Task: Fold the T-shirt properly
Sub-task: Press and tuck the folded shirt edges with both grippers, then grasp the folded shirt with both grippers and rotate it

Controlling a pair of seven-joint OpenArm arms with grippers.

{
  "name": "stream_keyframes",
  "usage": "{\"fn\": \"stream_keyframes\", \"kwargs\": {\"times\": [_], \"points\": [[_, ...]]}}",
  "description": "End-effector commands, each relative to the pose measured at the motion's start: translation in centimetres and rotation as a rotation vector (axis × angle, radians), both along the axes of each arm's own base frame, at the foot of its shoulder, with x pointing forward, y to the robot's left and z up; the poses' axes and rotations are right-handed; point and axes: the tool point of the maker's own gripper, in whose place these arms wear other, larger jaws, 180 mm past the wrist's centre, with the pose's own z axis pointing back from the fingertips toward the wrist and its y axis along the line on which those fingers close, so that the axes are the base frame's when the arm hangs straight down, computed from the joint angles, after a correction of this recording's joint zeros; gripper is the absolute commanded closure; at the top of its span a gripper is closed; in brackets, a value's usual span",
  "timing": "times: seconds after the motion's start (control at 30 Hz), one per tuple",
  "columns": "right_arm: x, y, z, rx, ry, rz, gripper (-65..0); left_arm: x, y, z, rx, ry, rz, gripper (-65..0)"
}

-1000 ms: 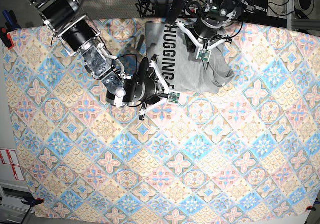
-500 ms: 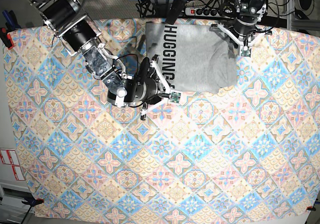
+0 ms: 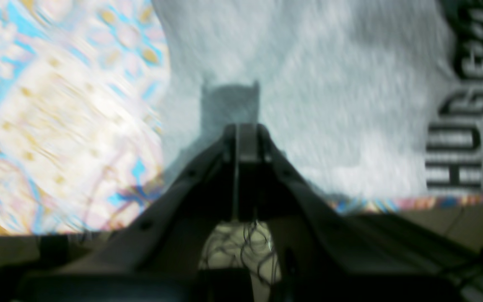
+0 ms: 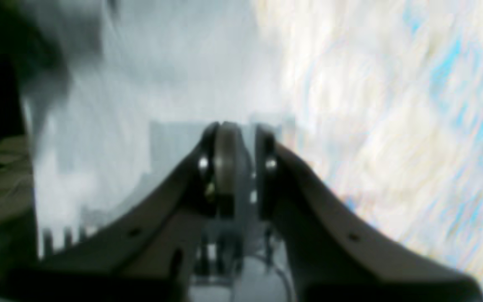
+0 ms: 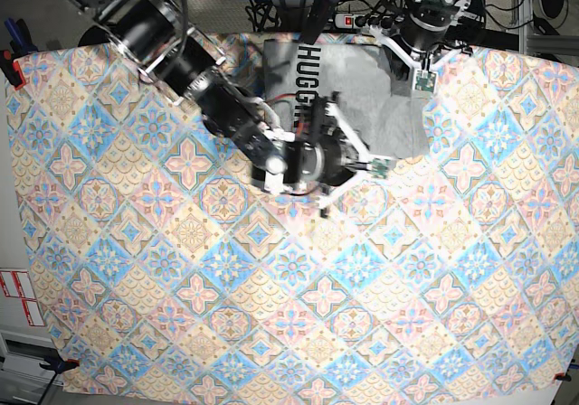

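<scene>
Your heather-grey cotton T-shirt (image 5: 362,98) with black block lettering lies at the far edge of the colourful tile-patterned tablecloth (image 5: 271,287), partly folded. Your left gripper (image 3: 246,130) hangs over the plain grey cloth, jaws pressed together with nothing between them; the lettering runs off to the right of its tips. Your right gripper (image 4: 235,138) sits over the shirt's near edge, grey fabric ahead and left of the jaws, tablecloth to their right. A narrow gap shows between its jaws; whether cloth is pinched there, you cannot tell through the blur.
</scene>
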Motion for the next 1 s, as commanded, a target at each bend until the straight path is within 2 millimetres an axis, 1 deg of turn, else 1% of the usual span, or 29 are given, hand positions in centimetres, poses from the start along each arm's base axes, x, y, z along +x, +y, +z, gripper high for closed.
{"fn": "stream_keyframes", "kwargs": {"times": [0.0, 0.07, 0.17, 0.2, 0.3, 0.4, 0.5, 0.57, 0.63, 0.73, 0.8, 0.97], "points": [[0.3, 1.6, 1.2, 0.049, -0.005, 0.015, -7.2, -0.1, -0.5, 0.2, -0.005, -0.009, -0.016, 0.0], [0.1, 2.0, 0.1, 0.025, 0.027, 0.021, -7.2, -0.5, -1.4, -0.1, -0.019, 0.004, -0.037, 0.0], [0.6, 1.9, -1.6, 0.014, 0.07, 0.01, -7.1, -0.6, -2.0, -1.0, -0.02, 0.024, -0.057, 0.0], [0.6, 1.8, -2.3, 0.012, 0.089, 0.003, -7.1, -0.7, -2.2, -1.7, -0.016, 0.037, -0.066, 0.0], [1.0, 0.6, -4.6, -0.019, 0.146, -0.033, -7.1, -0.9, -2.8, -3.2, -0.008, 0.068, -0.097, 0.0], [1.2, -0.6, -6.5, -0.047, 0.188, -0.06, -7.1, -0.7, -2.5, -4.2, 0.009, 0.08, -0.104, 0.0], [2.1, -3.7, -7.9, -0.098, 0.194, -0.096, -7.1, -0.2, -2.5, -5.0, 0.017, 0.087, -0.087, 0.0], [2.8, -5.8, -8.5, -0.119, 0.195, -0.134, -7.1, -0.2, -2.4, -5.5, 0.022, 0.095, -0.081, 0.0], [3.9, -7.7, -8.6, -0.119, 0.202, -0.196, -7.1, 0.5, -2.5, -5.3, 0.022, 0.081, -0.082, 0.0], [6.2, -10.9, -8.3, -0.103, 0.205, -0.312, -7.1, 1.2, -2.4, -5.2, 0.026, 0.067, -0.082, 0.0], [7.3, -13.2, -8.1, -0.106, 0.198, -0.368, -7.1, 2.4, -2.4, -4.8, 0.024, 0.043, -0.081, 0.0], [8.3, -17.0, -8.3, -0.136, 0.186, -0.436, -7.1, 4.8, -2.5, -4.0, 0.027, -0.006, -0.081, 0.0]]}}
